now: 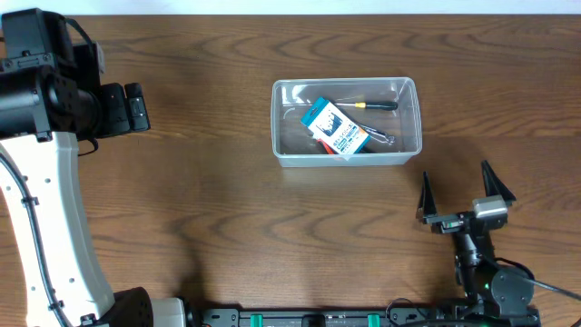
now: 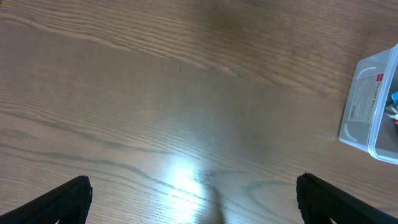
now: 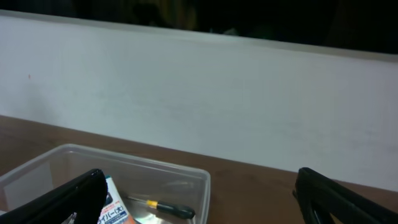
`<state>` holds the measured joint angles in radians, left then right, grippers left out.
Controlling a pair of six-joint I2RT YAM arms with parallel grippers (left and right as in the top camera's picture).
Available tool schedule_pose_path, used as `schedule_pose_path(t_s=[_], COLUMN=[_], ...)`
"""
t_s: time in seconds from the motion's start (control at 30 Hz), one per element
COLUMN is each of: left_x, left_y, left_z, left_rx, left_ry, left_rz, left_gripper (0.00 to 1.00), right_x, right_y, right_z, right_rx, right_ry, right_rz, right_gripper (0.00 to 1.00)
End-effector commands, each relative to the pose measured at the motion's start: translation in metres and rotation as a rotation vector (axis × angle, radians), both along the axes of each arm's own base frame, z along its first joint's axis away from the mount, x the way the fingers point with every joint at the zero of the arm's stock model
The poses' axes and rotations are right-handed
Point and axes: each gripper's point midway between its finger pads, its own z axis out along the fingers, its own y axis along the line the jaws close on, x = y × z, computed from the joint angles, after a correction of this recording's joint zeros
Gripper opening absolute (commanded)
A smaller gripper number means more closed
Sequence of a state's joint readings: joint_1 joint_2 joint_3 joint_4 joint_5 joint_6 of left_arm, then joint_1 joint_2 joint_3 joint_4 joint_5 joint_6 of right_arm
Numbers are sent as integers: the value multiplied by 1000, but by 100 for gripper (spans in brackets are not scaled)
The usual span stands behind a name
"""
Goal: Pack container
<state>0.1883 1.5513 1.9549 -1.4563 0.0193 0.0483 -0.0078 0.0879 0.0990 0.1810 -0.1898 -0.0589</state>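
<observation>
Clear round-cornered plastic container (image 1: pixel 295 156) sits near the far edge of the grained wooden desk (image 1: pixel 227 227); I see left end effector (image 2: pixel 193 182) and right end effector (image 1: pixel 457 186) released, empty.

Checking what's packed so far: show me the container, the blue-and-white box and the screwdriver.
container (image 1: pixel 287 136), overhead view, bare floor by its left wall.
blue-and-white box (image 1: pixel 332 126), overhead view, middle of its top face.
screwdriver (image 1: pixel 379 105), overhead view, its black handle.

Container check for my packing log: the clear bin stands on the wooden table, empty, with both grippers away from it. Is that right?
Not empty: the overhead view shows the container holding a blue-and-white box and a screwdriver. It does stand on the wooden table, with the left gripper and right gripper away from it.
</observation>
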Motion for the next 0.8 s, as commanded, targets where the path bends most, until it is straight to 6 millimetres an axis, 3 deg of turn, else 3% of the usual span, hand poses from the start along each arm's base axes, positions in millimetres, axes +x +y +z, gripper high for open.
schedule_pose_path(t_s=[0.0,0.27,0.77], left_x=[2,2,2], left_y=[2,2,2], left_z=[4,4,4], left_rx=[0,0,0], left_ry=[-15,-15,-15], left_rz=[12,12,12], left_gripper=[98,98,98], right_x=[-5,-1,6], right_y=[0,-5,-13], right_z=[-1,-16,-87], right_rx=[-7,-1,-3], right_ry=[-41,-21,257], right_rz=[-4,-33,-82], right_gripper=[99,99,99])
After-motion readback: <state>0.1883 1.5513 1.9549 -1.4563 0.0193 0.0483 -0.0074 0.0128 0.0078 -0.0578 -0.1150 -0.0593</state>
